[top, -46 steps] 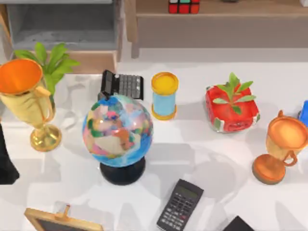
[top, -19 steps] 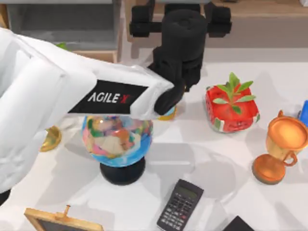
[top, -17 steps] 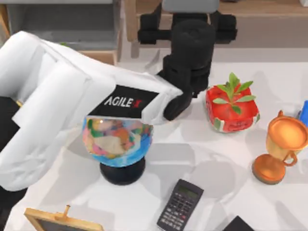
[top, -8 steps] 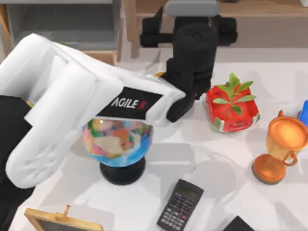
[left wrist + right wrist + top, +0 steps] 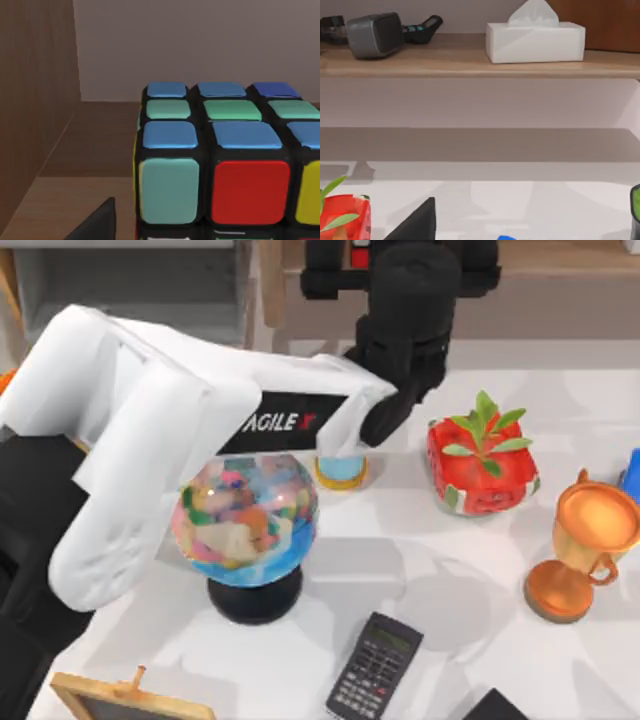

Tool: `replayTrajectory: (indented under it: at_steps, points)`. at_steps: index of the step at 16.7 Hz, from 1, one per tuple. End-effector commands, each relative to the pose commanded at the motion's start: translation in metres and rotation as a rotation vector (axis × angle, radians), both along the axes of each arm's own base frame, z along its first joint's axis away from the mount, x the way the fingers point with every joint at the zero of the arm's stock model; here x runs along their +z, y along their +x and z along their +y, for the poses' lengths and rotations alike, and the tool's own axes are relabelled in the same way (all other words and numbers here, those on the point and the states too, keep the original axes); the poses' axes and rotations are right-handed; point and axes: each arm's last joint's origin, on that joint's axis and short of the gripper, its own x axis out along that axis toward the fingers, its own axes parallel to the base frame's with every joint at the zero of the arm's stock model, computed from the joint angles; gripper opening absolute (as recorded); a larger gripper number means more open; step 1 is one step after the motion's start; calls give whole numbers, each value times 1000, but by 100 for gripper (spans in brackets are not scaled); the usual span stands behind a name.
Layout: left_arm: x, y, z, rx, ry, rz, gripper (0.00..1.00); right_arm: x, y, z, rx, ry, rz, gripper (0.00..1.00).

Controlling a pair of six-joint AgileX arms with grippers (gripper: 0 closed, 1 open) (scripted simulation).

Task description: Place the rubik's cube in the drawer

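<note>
The rubik's cube stands on a wooden shelf board at the back and looms close in the left wrist view, with blue, green, red and yellow stickers on a black grid. In the top view a sliver of the cube peeks out beside my left gripper, which hangs directly over it, open. One dark fingertip sits just beside the cube, apart from it. The drawer, grey inside with a light wood front, stands open at the back left. My right arm is parked, and its fingertip faces the shelves.
A globe stands under my left forearm. Behind it is a yellow and blue cup. A red pot with a plant and a copper trophy stand on the right. A calculator and a small chalkboard lie in front.
My left arm has reached farther back. Its gripper has moved from in front of the shelf to over the cube, uncovering the globe and the cup.
</note>
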Motion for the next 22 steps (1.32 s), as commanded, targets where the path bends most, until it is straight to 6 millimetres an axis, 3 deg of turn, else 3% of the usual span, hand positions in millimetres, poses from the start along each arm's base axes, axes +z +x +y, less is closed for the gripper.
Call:
replayTrajectory:
  at_steps: [3,8,21,22]
  points:
    - [-10,19,4,0,1,0,100,0,0,0,0,0,0,100]
    - [-13,21,5,0,2,1,100,0,0,0,0,0,0,100]
    - [-13,21,5,0,2,1,2,0,0,0,0,0,0,100]
    - [-13,21,5,0,2,1,0,0,0,0,0,0,0,100]
